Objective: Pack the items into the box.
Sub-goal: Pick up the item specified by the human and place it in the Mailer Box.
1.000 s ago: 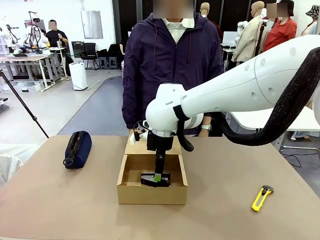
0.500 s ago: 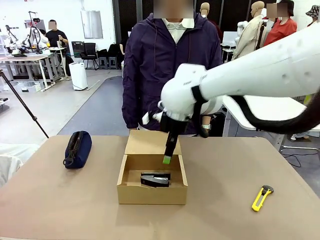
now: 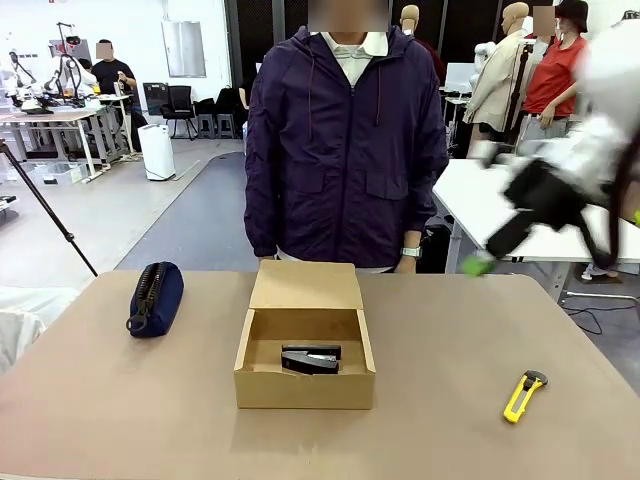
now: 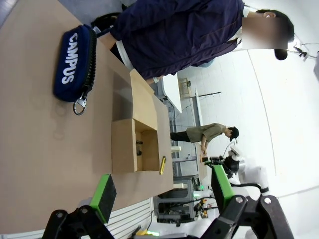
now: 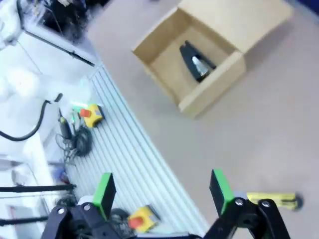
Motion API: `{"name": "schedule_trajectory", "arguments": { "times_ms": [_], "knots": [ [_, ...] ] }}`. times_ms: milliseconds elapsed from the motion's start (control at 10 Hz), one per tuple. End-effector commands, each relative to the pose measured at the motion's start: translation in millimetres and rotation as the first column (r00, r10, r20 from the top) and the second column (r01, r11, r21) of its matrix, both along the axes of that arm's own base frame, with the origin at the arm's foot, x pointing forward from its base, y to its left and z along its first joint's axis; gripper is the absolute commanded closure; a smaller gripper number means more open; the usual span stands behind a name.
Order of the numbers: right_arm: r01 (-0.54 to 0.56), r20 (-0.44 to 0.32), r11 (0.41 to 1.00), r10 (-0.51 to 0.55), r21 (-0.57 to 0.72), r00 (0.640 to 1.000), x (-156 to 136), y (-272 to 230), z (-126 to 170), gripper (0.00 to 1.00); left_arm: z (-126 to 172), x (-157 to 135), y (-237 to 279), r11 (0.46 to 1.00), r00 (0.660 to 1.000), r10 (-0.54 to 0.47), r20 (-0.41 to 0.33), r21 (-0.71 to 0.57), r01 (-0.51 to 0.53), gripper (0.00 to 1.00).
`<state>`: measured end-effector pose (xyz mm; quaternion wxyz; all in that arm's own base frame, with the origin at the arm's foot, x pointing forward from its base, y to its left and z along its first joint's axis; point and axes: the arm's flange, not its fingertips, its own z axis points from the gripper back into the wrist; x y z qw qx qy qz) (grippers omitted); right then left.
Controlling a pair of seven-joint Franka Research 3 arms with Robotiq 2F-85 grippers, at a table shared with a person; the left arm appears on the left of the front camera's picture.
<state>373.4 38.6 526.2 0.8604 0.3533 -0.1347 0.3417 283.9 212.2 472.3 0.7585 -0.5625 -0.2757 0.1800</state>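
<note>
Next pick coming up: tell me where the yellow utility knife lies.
In the front view the yellow utility knife lies on the table's right side, apart from the box.

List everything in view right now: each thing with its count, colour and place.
box: one, tan cardboard, middle of the table, flap lid open toward the far side
stapler: one, black, lying inside the box
utility knife: one, yellow with a black end, on the table right of the box
pouch: one, navy, zippered, on the table left of the box
table: one, brown
person: one, dark jacket, standing at the far side behind the box
left gripper: one, black with green pads, open, holding nothing
right gripper: one, black with green pads, open, holding nothing, in the air right of the box
</note>
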Motion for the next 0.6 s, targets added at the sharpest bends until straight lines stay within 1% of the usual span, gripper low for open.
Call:
{"name": "schedule_trajectory", "arguments": {
  "times_ms": [0, 100, 200, 300, 400, 500],
  "knots": [
    [0.286, -0.059, 0.917, -0.281, 0.278, 0.958, -46.4, -63.3, -20.4, 0.00, 1.5, -0.2, -0.2, 1.000, 1.000, 0.000, 0.024, -0.008, 0.000, 0.00],
    [0.396, -0.115, 0.821, -0.384, 0.411, 0.916, -69.7, -93.4, -35.3, 0.00, 1.5, -0.2, -0.2, 1.000, 1.000, 0.000, 0.024, -0.008, 0.000, 0.00],
    [0.466, -0.178, 0.727, -0.440, 0.505, 0.880, -87.0, -117.5, -52.2, 0.00, 1.5, -0.2, -0.2, 1.000, 1.000, 0.000, 0.024, -0.008, 0.000, 0.00],
    [0.502, -0.194, 0.651, -0.487, 0.570, 0.851, -100.7, -137.7, -68.2, 0.00, 1.5, -0.2, -0.2, 1.000, 1.000, 0.000, 0.024, -0.008, 0.000, 0.00],
    [0.517, -0.198, 0.621, -0.509, 0.589, 0.837, -101.5, -146.8, -84.6, 0.00, 1.5, -0.2, -0.2, 1.000, 1.000, 0.000, 0.024, -0.008, 0.000, 0.00],
    [0.436, -0.187, 0.788, -0.394, 0.434, 0.900, -86.1, -145.3, -50.4, 0.00, 1.5, -0.2, -0.2, 1.000, 1.000, 0.000, 0.024, -0.008, 0.000, 0.00]
  ]
}}
